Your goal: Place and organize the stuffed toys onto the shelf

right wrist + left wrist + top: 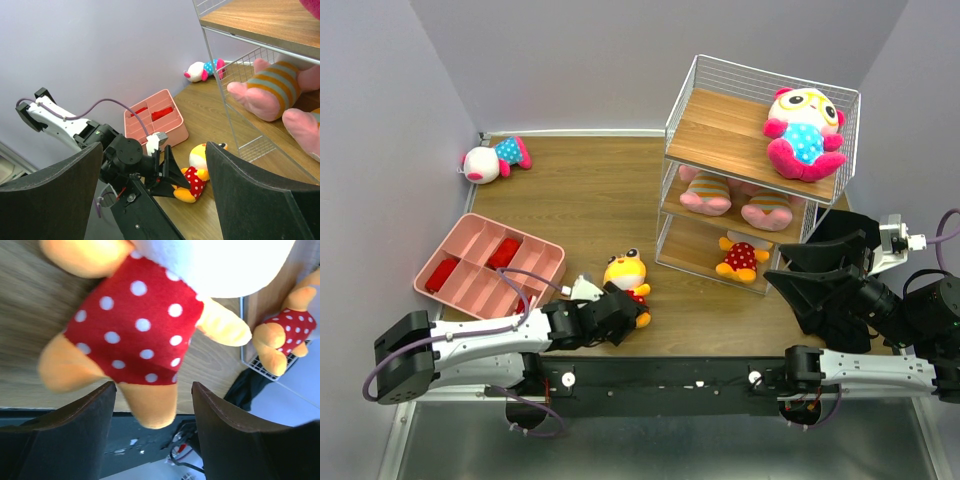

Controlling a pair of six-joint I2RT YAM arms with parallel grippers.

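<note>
Right gripper [154, 147] gapes wide — yellow toy [196, 172] lies near pink tray [170, 132].

I'm seeing near yellow toy [628, 283] and shelved yellow toy [741, 258] wearing red with white dots. Left pig [705, 192], right pig [770, 210] showing pink, orange-striped. Top plush [805, 133], corner plush [494, 160] showing white faces, blue dotted bellies. Tray [480, 290] reading pink.

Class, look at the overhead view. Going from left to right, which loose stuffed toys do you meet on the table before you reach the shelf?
white-faced toy → yellow toy → shelf. The pink tray is left out, as it is not a stuffed toy.
</note>
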